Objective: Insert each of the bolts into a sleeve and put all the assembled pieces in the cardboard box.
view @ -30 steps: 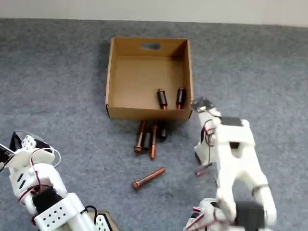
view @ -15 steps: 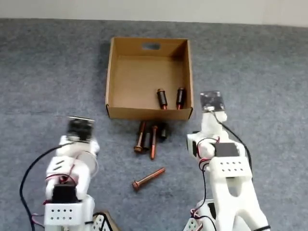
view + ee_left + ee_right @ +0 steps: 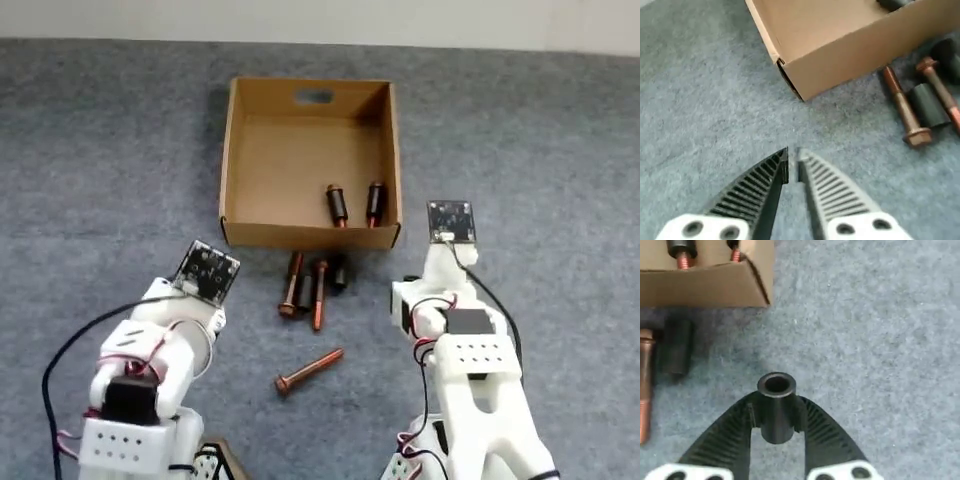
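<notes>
On grey carpet before the cardboard box (image 3: pixel 310 236), the right gripper (image 3: pixel 777 416) is clenched around a black sleeve (image 3: pixel 776 399), whose open end faces the wrist camera, near the box's front corner. The left gripper (image 3: pixel 792 161) hangs over bare carpet near the other front corner, fingers pressed almost together and grasping nothing. From the high view, each arm's camera board covers its fingers.

Inside the box, the first assembled piece (image 3: pixel 336 205) and the second assembled piece (image 3: pixel 375 203) lie side by side against the front wall. Just outside that wall lie a long bolt (image 3: pixel 291 285) and a second bolt (image 3: pixel 319 293) with a dark sleeve (image 3: pixel 306 291) between them; whether it sits on either bolt is hard to tell. Another sleeve (image 3: pixel 340 272) lies beside them. A loose bolt (image 3: pixel 309 369) rests apart, between the two arms.
</notes>
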### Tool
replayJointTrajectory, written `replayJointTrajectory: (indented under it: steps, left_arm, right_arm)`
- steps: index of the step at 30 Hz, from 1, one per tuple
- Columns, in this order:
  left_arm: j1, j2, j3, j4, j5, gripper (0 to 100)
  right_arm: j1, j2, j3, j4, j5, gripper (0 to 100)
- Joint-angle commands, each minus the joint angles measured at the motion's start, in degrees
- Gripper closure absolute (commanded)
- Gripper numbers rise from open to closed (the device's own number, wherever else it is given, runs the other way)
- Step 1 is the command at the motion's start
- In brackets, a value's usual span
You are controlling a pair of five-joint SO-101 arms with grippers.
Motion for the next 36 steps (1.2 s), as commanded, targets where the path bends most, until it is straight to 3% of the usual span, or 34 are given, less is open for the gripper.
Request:
replayJointTrajectory:
  steps: [1,6,11,15,20,26,36]
  left_arm:
    - [2.77,16.31,-12.97,4.57,-0.44,86]
    - [14.37,34.77,-23.52,12.48,-0.35,85]
    - [24.31,44.00,-24.57,9.32,-0.26,85]
    - [23.34,49.45,-24.66,-0.70,0.79,85]
    - [18.95,58.51,-26.33,-11.16,10.64,85]
    - [19.03,69.32,-33.01,-12.13,14.07,85]
    - [19.82,70.73,-34.42,-12.48,16.79,85]
  right_arm:
    - [1.01,-1.45,-0.31,-1.19,-0.62,99.1]
    - [1.10,-1.45,-0.31,-1.10,-0.62,99.1]
    - [1.10,-1.45,0.04,-1.01,-0.62,99.1]
    - [1.10,-1.45,1.19,-1.19,-0.62,99.1]
    - [1.10,-1.45,1.27,-1.19,-0.62,99.1]
    - [1.10,-1.45,1.27,-1.19,-0.53,99.1]
    - [1.10,-1.45,1.27,-1.19,-0.35,99.1]
